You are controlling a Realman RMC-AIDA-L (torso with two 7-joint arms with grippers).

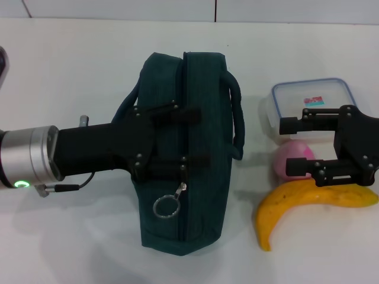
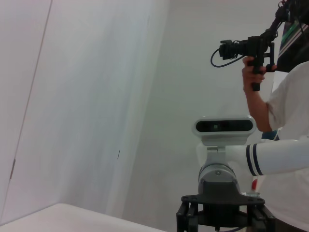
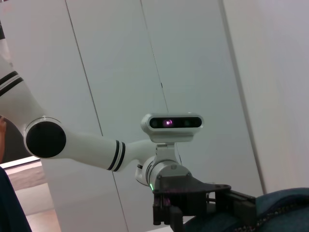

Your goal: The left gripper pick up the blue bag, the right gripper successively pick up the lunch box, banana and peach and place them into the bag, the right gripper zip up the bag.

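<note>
The left end effector hangs over the middle of the blue bag, its fingers spread apart across the zipped top, holding nothing. The right end effector is open as well, hovering above the peach, with the lunch box just beyond its fingers and the banana just below them on the desk.

We cannot see the middle of the blue bag, which the left gripper covers in the head view. The right gripper hides part of the lunch box, some of the peach and the banana's upper edge, its arm cut off by the frame.
</note>
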